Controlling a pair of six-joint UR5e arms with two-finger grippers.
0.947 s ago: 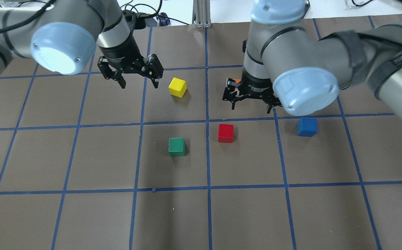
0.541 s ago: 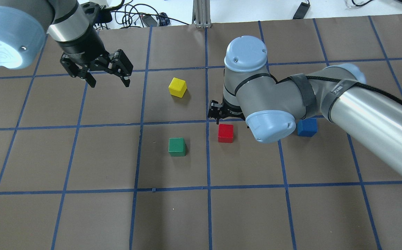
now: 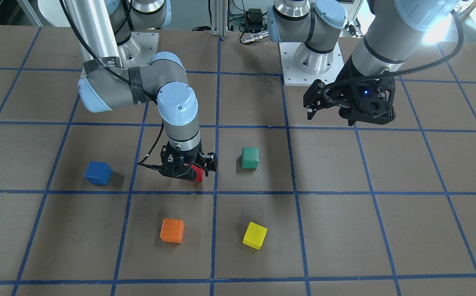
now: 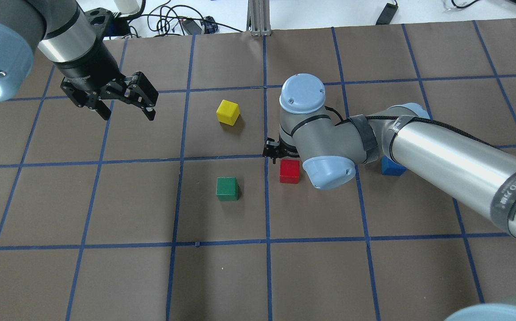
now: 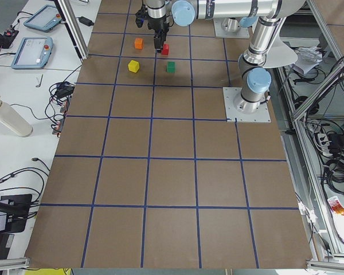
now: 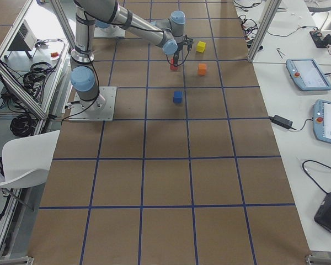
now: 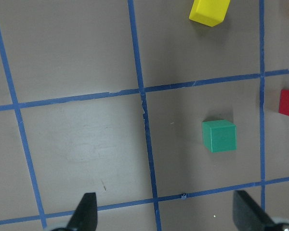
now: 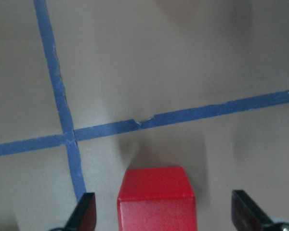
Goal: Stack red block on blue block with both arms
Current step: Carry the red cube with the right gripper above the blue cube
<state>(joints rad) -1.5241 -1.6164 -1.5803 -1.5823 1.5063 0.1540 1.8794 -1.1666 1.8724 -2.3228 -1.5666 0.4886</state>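
red block point(image 4: 289, 171) stands unmoved on the mat point(image 4: 222, 276). blue block point(image 4: 391, 168) sits in the next square to the robot's right, well apart and partly under the right arm point(image 4: 440, 147). right gripper point(image 3: 188, 166) has dropped low over the red block. the wrist view shows its fingers spread with the block between them and gaps on both sides. left gripper point(image 4: 128, 115) has drawn back leftward, spread and empty. judgement: closure on the red block is the step in hand; lifting and stacking have not begun.
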